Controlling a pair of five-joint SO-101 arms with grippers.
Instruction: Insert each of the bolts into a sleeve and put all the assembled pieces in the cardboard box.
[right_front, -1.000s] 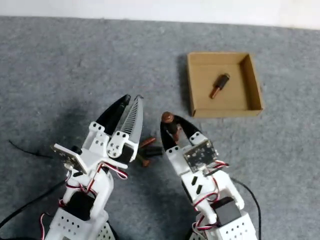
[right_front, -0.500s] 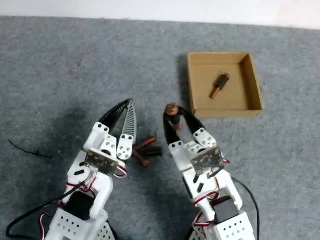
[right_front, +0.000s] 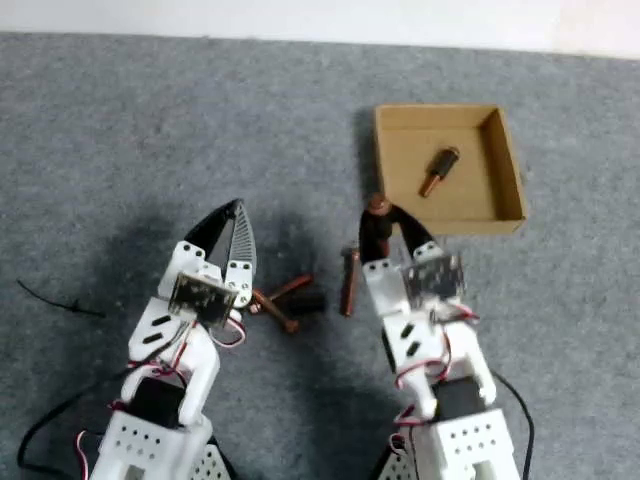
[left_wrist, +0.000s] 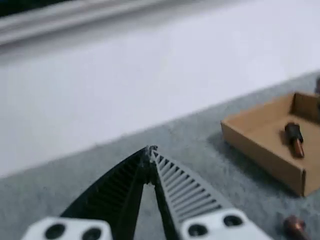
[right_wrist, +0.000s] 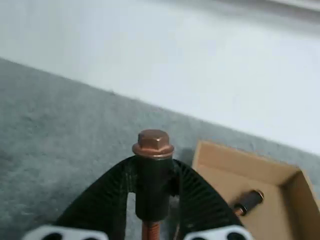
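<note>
Arrangement of two arms on a grey carpeted tabletop (right_front: 120, 140). At far right sits the open-topped cardboard box (right_front: 385, 170). On its floor lies one boxed piece (right_front: 439, 171), a bolt in a dark sleeve, resting diagonally. Just near and left of the box's near-left corner stands the right gripper (right_front: 380, 222), its jaws clenched on the held piece (right_wrist: 153, 144). This second bolt-in-sleeve assembly has its long axis upright, with the copper hexagonal head above the fingers and the shank protruding beneath the sleeve. The box thus lies far and right of the held piece, and the right arm is much the nearer to it. The coming move is judged to be a short carry over the near wall. At left is the left gripper (right_front: 237, 207), its jaws pressed together on nothing. Between the arms lie the unassembled parts. One loose bolt (right_front: 290, 288) meets another bolt (right_front: 272, 310) at an angle, with a black sleeve (right_front: 310, 302) beside them. A third bolt (right_front: 349, 283) lies near-to-far just left of the right arm.
</note>
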